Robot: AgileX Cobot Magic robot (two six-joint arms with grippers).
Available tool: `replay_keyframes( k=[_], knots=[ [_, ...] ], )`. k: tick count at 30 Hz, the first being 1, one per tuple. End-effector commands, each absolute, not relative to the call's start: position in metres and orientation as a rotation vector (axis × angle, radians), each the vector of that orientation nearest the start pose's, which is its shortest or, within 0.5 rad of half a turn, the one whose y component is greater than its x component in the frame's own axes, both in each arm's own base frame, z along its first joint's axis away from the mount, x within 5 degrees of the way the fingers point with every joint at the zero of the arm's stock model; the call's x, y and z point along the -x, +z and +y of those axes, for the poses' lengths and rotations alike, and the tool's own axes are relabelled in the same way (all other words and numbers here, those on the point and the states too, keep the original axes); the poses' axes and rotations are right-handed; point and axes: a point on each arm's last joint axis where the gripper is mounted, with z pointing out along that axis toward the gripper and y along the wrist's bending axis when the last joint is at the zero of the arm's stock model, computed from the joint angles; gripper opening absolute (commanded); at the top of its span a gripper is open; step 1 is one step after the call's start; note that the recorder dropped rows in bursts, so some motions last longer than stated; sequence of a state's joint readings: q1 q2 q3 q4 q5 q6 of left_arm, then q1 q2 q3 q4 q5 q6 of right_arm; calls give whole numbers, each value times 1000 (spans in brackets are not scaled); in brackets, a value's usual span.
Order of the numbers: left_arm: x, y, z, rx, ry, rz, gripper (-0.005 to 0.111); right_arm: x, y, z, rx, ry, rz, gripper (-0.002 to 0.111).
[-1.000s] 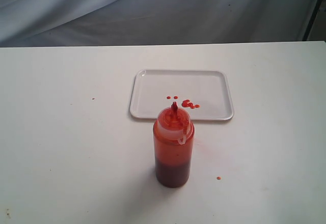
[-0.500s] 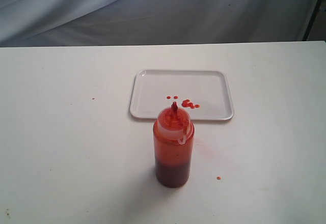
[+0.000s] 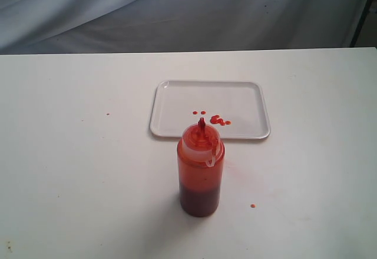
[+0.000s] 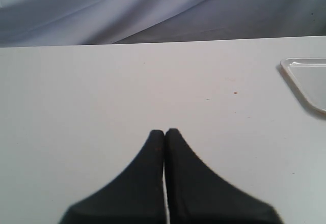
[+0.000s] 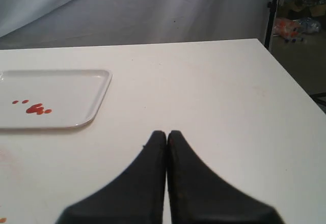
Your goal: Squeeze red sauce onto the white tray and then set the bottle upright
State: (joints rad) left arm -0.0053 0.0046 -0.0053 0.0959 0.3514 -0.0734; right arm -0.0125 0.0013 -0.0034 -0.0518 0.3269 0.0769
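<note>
Both arms hang back over the white desk. The left end effector has its dark fingers pressed together on nothing, and the right end effector is closed and empty in the same way. Bare desk runs ahead of each to the far edge, where a grey cloth backdrop hangs. Out to the right end effector's outer side the desk's side edge shows, with a dark stand pole past the corner.

The white tray lies ahead of the right end effector, toward the other arm's side. Only one rounded corner of it shows ahead of the left one. Red sauce sits on it in a small cluster of drops near the rim closest to the arms.

Neither wrist camera catches the bottle. The exterior view shows it upright on the desk, on the camera's side of the tray. Its nozzle is bare and its cap hangs by the tether. Dark red fills its lower part. Stray drops dot the desk.
</note>
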Motion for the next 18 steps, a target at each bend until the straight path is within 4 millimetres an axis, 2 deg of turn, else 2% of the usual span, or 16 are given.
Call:
replay_keyframes(
  k=[1,18],
  knots=[
    [-53,182,2,3,27,1828,0,-54,183,-2,-56,9,1820,0],
    [-53,182,2,3,27,1828,0,-53,183,3,-2,96,1824,0]
  ],
)
